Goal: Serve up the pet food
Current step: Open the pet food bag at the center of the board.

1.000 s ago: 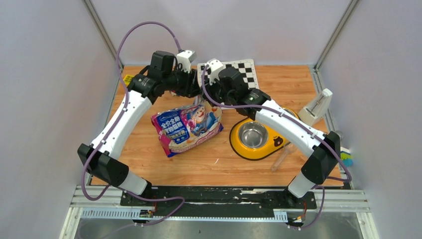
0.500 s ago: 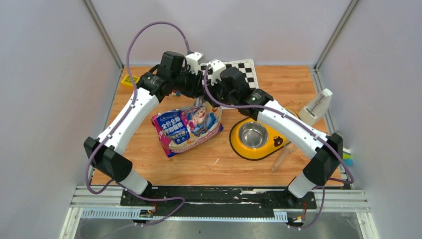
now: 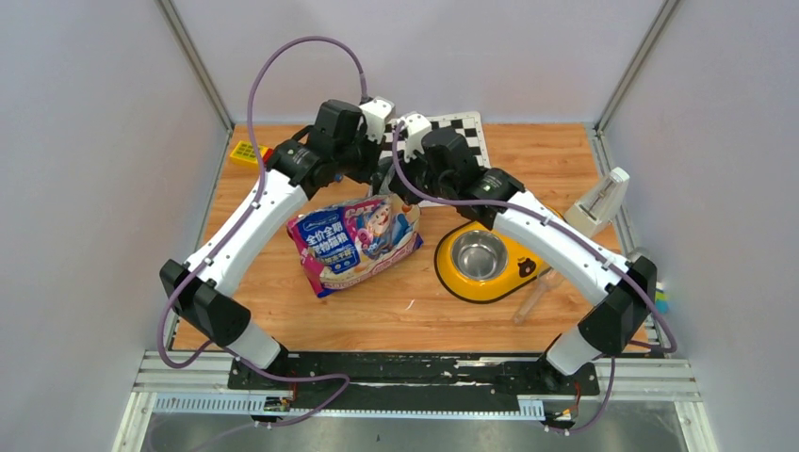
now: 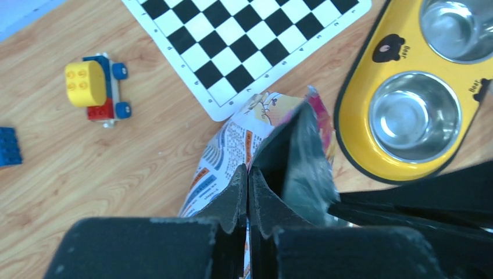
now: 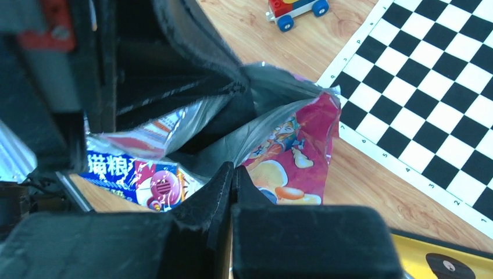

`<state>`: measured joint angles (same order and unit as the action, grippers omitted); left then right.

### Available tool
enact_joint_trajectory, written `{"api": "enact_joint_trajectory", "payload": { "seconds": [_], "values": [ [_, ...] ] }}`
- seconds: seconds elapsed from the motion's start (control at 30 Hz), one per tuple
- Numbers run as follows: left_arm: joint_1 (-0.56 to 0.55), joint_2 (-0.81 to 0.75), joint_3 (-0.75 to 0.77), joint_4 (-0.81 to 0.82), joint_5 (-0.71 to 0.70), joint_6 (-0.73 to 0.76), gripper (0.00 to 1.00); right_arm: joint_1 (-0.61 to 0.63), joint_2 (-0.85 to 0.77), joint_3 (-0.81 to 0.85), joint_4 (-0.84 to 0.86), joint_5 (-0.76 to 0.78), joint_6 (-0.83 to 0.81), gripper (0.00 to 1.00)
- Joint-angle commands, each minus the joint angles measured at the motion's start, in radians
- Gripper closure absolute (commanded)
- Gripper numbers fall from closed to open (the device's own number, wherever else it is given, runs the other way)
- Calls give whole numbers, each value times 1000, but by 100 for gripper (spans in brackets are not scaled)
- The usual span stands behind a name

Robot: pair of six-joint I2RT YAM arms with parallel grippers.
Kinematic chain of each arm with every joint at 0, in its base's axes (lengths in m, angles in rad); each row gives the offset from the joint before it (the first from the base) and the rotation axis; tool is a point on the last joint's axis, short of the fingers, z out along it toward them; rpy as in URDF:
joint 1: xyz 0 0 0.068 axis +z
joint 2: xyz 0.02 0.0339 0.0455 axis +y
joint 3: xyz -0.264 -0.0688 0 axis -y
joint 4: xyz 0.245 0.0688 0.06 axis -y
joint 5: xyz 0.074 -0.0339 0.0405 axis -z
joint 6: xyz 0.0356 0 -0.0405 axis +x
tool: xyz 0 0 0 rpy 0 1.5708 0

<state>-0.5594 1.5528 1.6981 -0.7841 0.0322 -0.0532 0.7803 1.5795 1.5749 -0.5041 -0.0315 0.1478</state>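
Observation:
The glossy pink-and-blue cat food bag [image 3: 353, 240] lies on the wooden table with its top pointing away, and its mouth is pulled open, showing the silver lining [image 5: 273, 87]. The pet food itself is hidden inside. My left gripper [image 4: 248, 171] is shut on one lip of the printed bag [image 4: 232, 139]. My right gripper [image 5: 232, 168] is shut on the opposite, pink lip of the bag [image 5: 290, 151]. From above, the left gripper [image 3: 375, 181] and right gripper [image 3: 394, 186] meet at the bag's top. The yellow double bowl [image 3: 448, 273] sits just right of the bag.
A checkerboard mat [image 3: 466, 132] lies at the back, with a toy car [image 4: 93, 87] and a blue brick [image 4: 9, 145] to its left. A white upright device [image 3: 598, 202] and a clear stick [image 3: 537, 292] are at the right. The bowl's steel cups [image 4: 414, 116] look bare.
My left arm swung right to the bag's top and its jaws closed on the bag's lip. The right gripper kept its hold, shifting only slightly.

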Motion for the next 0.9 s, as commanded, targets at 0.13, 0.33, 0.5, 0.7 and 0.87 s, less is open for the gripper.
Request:
{"api": "enact_joint_trajectory", "payload": {
  "seconds": [0.13,0.33,0.5,0.7,0.87],
  "values": [
    [4,-5,91,38,-163,102,100,-27,-130,28,-48,-8,22,100],
    [3,3,136,67,-154,143,100,-42,-161,26,-57,-29,33,100],
    [3,29,235,35,-152,215,100,-59,-186,16,-36,-82,-11,100],
    [4,35,275,-56,47,177,100,-49,-214,-70,3,-344,-625,67],
    [3,48,273,-97,135,180,100,-47,-227,-200,-54,-375,-1121,57]
  ]
}}
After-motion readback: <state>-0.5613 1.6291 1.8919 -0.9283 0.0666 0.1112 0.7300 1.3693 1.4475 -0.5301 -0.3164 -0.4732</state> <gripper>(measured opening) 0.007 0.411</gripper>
